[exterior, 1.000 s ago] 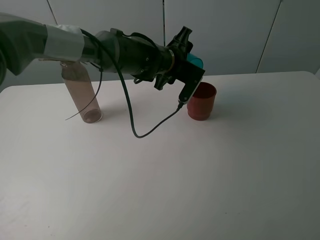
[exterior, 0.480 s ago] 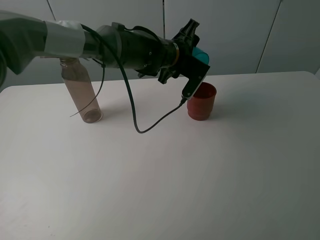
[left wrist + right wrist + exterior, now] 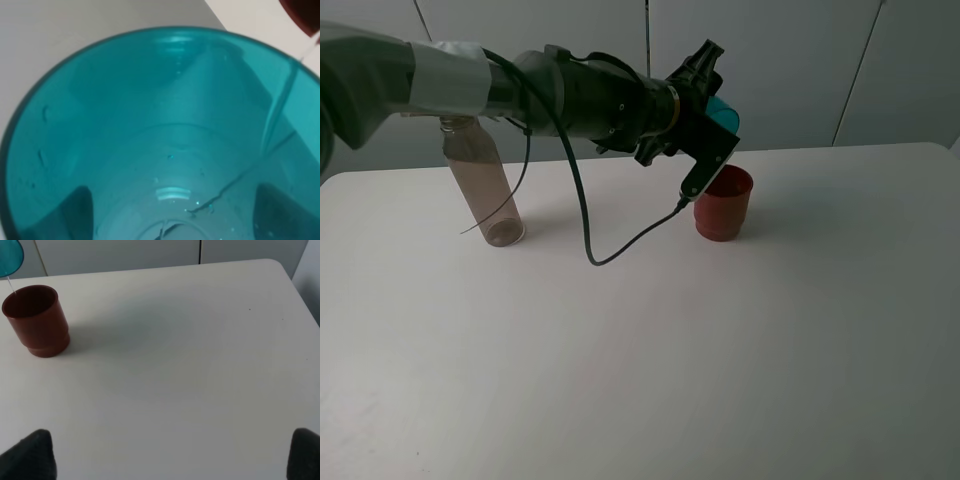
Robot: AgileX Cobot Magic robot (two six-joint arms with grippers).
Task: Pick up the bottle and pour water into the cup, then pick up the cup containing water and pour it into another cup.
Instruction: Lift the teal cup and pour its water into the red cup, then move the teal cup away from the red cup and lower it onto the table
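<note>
The left pincer (image 3: 718, 118) has lifted the teal cup (image 3: 723, 112) higher.

left arm: stretched across, wrist rolled | left gripper (image 3: 712, 112): clamped | right gripper (image 3: 165, 452): spread wide

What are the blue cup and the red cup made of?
The blue cup looks like see-through plastic: light passes through its glossy teal wall and the dark gripper fingers show behind it. The red cup looks like solid matte plastic: nothing shows through, and it has a moulded step near the base.

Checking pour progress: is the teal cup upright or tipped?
Tipped: the teal cup leans over the red cup, a thin stream running down in the right wrist view.
</note>
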